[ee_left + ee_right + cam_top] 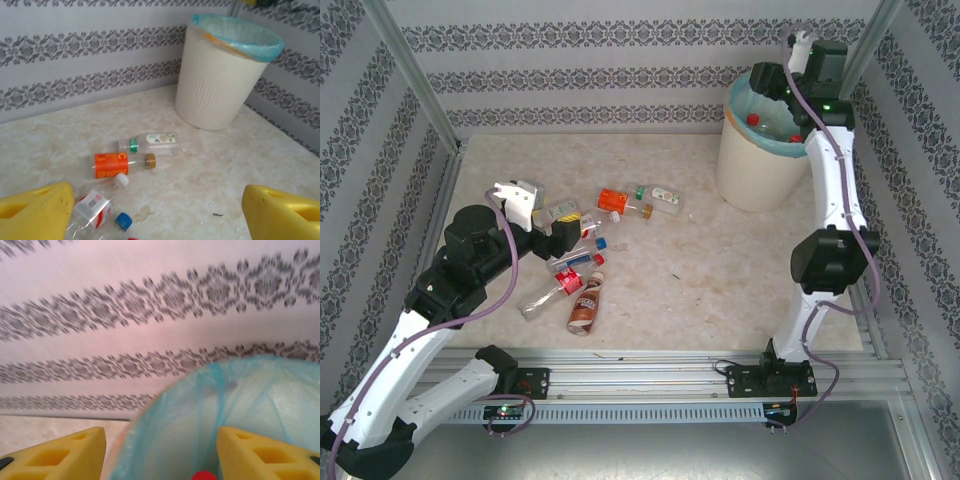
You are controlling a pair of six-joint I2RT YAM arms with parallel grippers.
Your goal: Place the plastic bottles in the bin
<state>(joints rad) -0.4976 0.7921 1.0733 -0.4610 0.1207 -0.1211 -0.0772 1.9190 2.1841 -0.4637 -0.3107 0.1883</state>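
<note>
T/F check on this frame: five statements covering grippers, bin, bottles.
1. The right gripper is over the bin. True.
2. The right gripper holds a bottle. False: it is open, with nothing between its fingers.
3. The bin lies on its side. False: it stands upright.
4. Several bottles lie on the table. True.
5. The left gripper is shut on the orange bottle. False: it is open, and that bottle lies on the table ahead of it.

Cream bin (212, 90) by patterned wall (75, 65), orange-labelled bottle (115, 165) beside clear bottle (152, 142), left tool (157, 212) fingers spread wide.
</note>
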